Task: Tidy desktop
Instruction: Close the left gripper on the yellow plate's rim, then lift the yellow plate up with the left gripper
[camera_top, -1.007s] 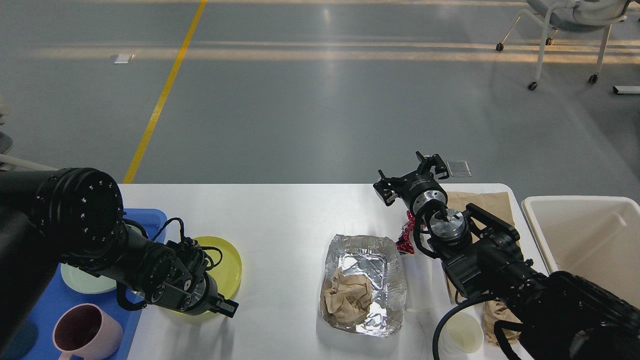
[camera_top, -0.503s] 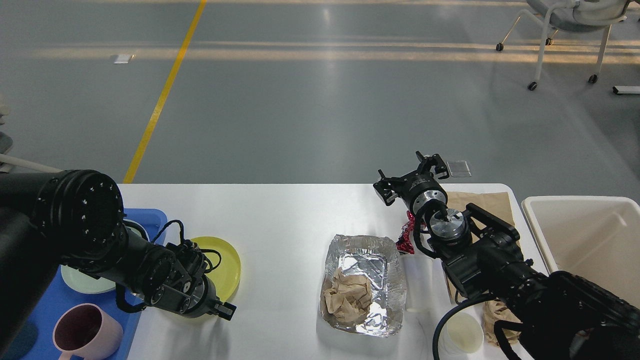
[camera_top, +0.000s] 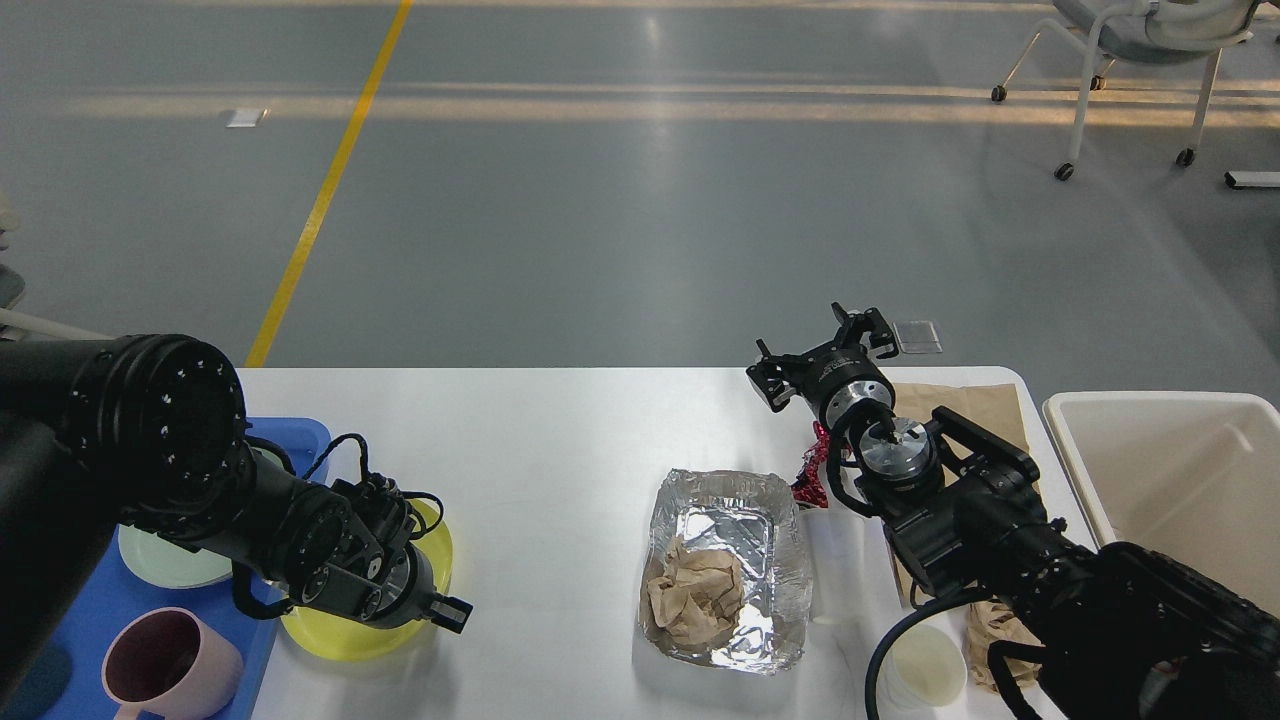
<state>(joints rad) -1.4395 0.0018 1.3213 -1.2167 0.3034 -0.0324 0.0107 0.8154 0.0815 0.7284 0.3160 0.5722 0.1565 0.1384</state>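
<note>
The white desktop (camera_top: 580, 430) fills the lower part of the head view. My left gripper (camera_top: 440, 608) is shut on the rim of a yellow plate (camera_top: 340, 632), which sits tilted at the desktop's left side, against the blue tray (camera_top: 60, 640). My right gripper (camera_top: 818, 352) is open and empty, raised over the desktop's far right edge. Below it lie a red wrapper (camera_top: 808, 470), a foil tray (camera_top: 775, 520) with crumpled brown paper (camera_top: 695, 598), and a flat brown paper bag (camera_top: 965, 400).
The blue tray holds a pink mug (camera_top: 170, 665) and a pale green plate (camera_top: 165, 562). A clear cup (camera_top: 835, 565) lies beside the foil tray, and a white paper cup (camera_top: 925, 665) stands near the front. A cream bin (camera_top: 1180, 480) stands at the right.
The yellow plate has shifted left and toward me as my left gripper closed, now overlapping the blue tray's edge. The right arm has not moved.
</note>
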